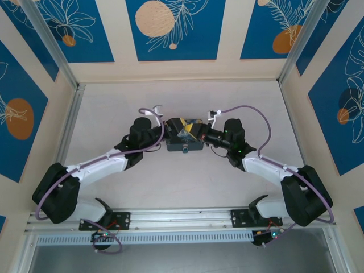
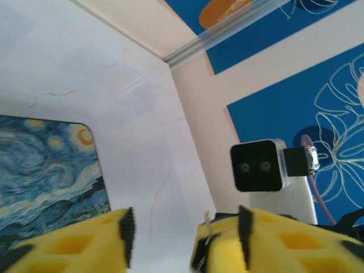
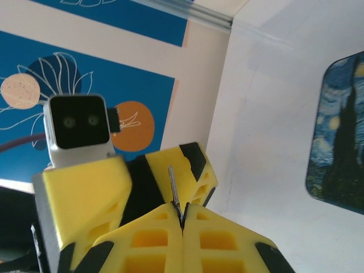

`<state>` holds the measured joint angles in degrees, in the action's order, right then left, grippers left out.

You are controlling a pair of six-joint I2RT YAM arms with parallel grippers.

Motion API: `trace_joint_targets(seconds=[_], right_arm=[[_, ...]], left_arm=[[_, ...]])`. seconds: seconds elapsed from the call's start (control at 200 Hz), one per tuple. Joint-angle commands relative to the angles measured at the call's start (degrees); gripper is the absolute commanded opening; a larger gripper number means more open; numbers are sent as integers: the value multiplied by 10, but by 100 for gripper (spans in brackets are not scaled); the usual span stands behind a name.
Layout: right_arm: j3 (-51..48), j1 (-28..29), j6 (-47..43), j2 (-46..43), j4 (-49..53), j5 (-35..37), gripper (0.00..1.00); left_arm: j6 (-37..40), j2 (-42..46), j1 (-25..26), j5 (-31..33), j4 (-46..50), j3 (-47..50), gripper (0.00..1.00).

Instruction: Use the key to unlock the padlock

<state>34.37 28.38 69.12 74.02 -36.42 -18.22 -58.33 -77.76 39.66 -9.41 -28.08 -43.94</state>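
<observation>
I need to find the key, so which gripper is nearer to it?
Right. The right gripper is shut on the key; the left gripper sits open directly opposite, close to the key's tip.

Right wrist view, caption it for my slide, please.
Right claw shut on the thin key, blade up, facing the left wrist camera; starry painted box at right.

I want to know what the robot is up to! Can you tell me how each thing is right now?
Left yellow two-finger end effector: open.
Right yellow two-finger end effector: shut on the key.
Thin grey metal key: pinched, poking up out of the right end effector.
Blue-and-yellow swirl-painted box: lying flat on the table, painted side up.
</observation>
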Motion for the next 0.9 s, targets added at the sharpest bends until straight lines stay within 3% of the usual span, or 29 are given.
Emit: trace_joint_targets(seconds=[0.0, 0.4, 0.645, 0.895], right_arm=[[-4, -12, -25, -26, 34, -23, 0], [-23, -49, -70, -67, 137, -74, 0], [6, -40, -104, -59, 219, -97, 0], [2, -29, -128, -76, 300, -99, 0]], left_arm=[[0, 40, 3, 46, 46, 1, 74], [62, 8, -11, 12, 273, -147, 83], [93, -107, -26, 6, 444, -365, 86], [55, -228, -34, -52, 545, -539, 86]])
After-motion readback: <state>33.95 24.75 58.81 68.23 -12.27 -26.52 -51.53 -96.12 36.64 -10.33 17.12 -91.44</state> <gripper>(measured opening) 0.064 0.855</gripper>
